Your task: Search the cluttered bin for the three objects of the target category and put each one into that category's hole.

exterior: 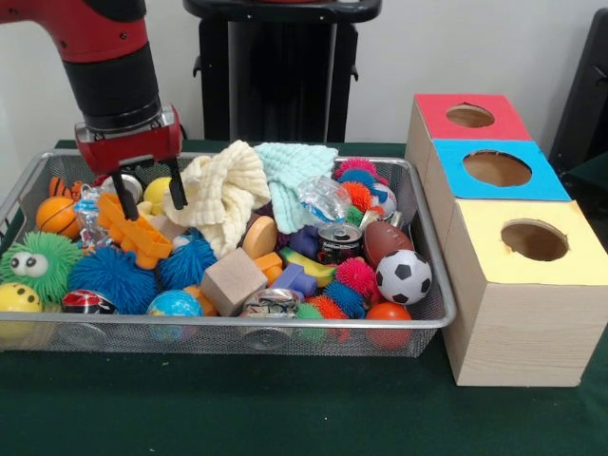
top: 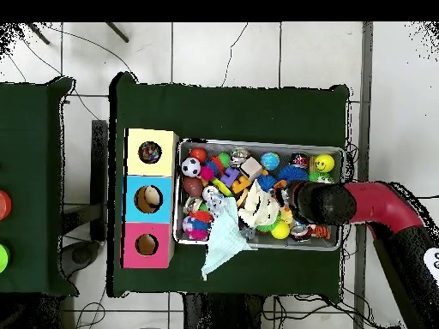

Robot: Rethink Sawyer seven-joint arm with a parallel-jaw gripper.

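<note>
A wire mesh bin [exterior: 446, 313] is packed with toys. At its left end my gripper [exterior: 150, 197] hangs open, with its black fingers [exterior: 124, 195] just above an orange plastic toy [exterior: 138, 235] and nothing between them. A yellow ball [exterior: 157, 189] lies right behind it. Balls in the bin include a soccer ball [exterior: 404, 276], a brown football [exterior: 387, 241] and a basketball [exterior: 57, 216]. Three boxes with round holes stand beside the bin: red [exterior: 472, 117], blue [exterior: 497, 169] and yellow [exterior: 534, 241]. In the overhead view the arm [top: 321, 203] hides the gripper.
A cream cloth [exterior: 223, 195] and a mint cloth [exterior: 294, 171] are heaped mid-bin; the mint cloth [top: 225, 244] spills over the bin's edge. Also inside are a can [exterior: 339, 243], a wooden block [exterior: 233, 280], blue spiky balls [exterior: 114, 275] and a green fuzzy ball [exterior: 38, 261].
</note>
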